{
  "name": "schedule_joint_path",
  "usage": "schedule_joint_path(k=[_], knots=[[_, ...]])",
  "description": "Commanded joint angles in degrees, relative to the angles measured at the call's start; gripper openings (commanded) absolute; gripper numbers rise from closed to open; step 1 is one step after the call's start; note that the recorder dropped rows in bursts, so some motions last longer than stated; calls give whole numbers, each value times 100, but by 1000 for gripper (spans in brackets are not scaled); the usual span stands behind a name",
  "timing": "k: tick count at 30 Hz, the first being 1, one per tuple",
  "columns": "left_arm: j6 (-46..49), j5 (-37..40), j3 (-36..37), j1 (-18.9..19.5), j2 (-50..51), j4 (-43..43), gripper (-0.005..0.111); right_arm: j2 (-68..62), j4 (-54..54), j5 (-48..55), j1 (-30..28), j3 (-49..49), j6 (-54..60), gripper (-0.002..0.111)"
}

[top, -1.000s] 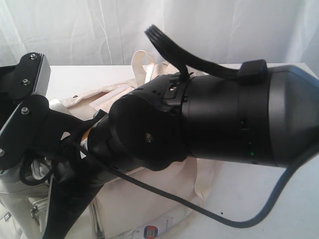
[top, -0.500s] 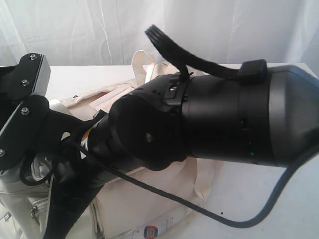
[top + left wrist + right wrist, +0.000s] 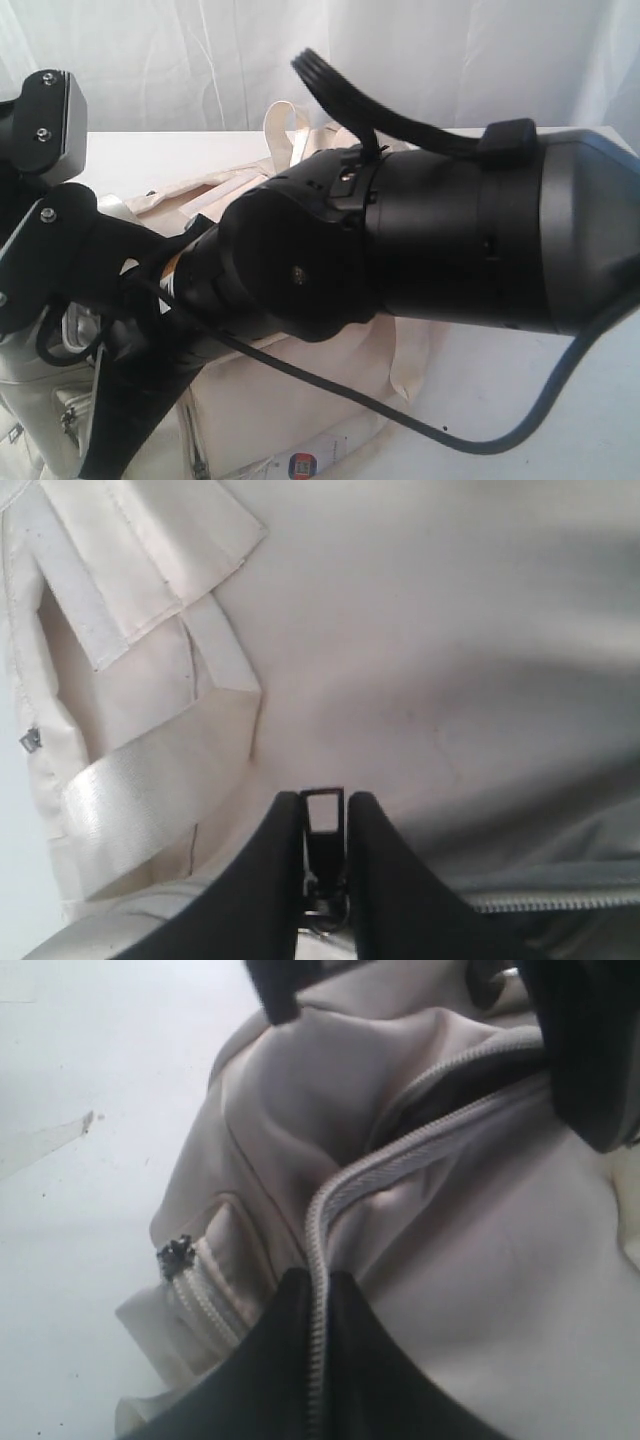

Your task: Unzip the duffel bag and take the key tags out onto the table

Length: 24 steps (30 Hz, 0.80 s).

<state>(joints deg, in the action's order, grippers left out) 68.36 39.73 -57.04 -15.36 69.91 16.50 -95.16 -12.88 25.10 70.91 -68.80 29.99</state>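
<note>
Now L end effector (image 3: pixel 325 800) pinches zip pull (image 3: pixel 323 822), R end effector (image 3: pixel 318 1280) duffel bag (image 3: pixel 480 1260).

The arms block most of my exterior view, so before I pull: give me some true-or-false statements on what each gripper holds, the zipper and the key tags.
1. The left gripper is shut on the zipper pull. True.
2. The right gripper hangs open over the table. False: it is shut on the duffel bag, pinching its zipper edge.
3. The key tags lie out on the table. False: no view shows them.
4. The zipper is partly open, with dark lining showing in the gap. True.
</note>
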Motion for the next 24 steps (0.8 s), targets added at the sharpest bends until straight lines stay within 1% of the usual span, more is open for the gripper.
schedule_joint_path(k=[1,10,17,21,24], knots=[[-435,-505,29,3,-58,-452,0,46,-58,308,-13,24,-43,0],[-558,-1421,29,40,22,-514,0,46,-58,308,-13,24,-43,0],[-572,-1684,29,40,281,-556,0,46,-48,330,-13,24,-30,0],[-858,-2054,29,40,295,-556,0,46,-38,369,-13,24,-30,0],[-858,-2104,29,40,295,-631,0,46,-38,393,-13,24,-30,0]])
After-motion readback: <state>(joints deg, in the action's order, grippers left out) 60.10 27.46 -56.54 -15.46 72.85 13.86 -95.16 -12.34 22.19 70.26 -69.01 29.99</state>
